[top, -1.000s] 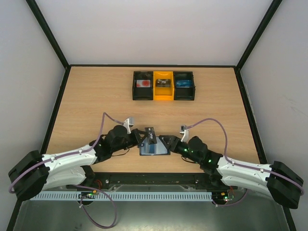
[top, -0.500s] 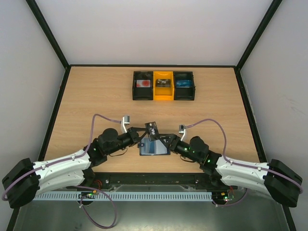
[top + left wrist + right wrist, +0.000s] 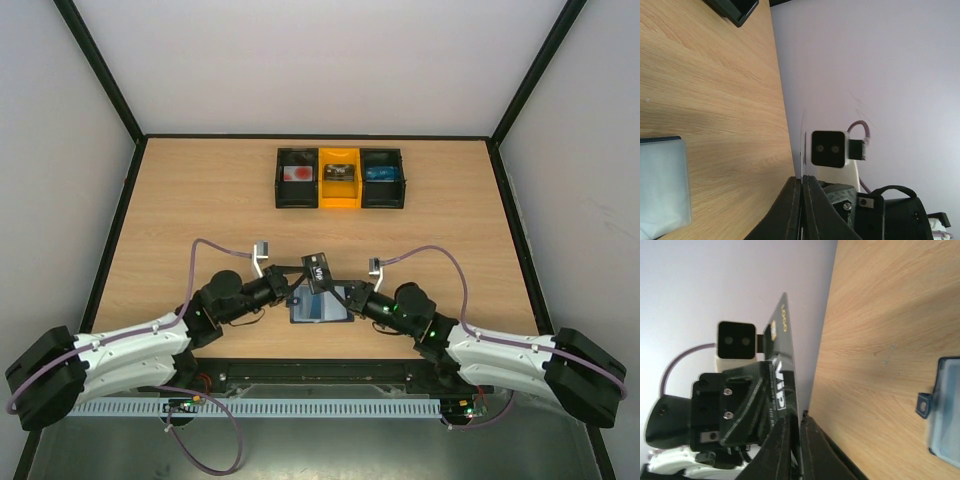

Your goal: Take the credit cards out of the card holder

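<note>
— What did you see over on the left?
— The left end effector [image 3: 300, 275] was clenched on a black credit card [image 3: 318, 269] marked VIP. It held the card tilted, raised off the bench [image 3: 200, 210].
— And the card holder?
— The card holder [image 3: 318, 312] lay open and flat on the bench, just beneath the card, near the front edge and between the two arms. Its pale pockets faced up, and a small tab [image 3: 923, 405] stuck out from one edge.
— The right side?
— The right end effector [image 3: 342, 292] was at the card's other edge, jaws nearly together. I couldn't tell whether they pinched it.
— Anything farther back?
— A black box [image 3: 297, 177], a yellow box [image 3: 339, 178] and a second black box [image 3: 383, 177] stood touching in a row, well apart from the holder.
</note>
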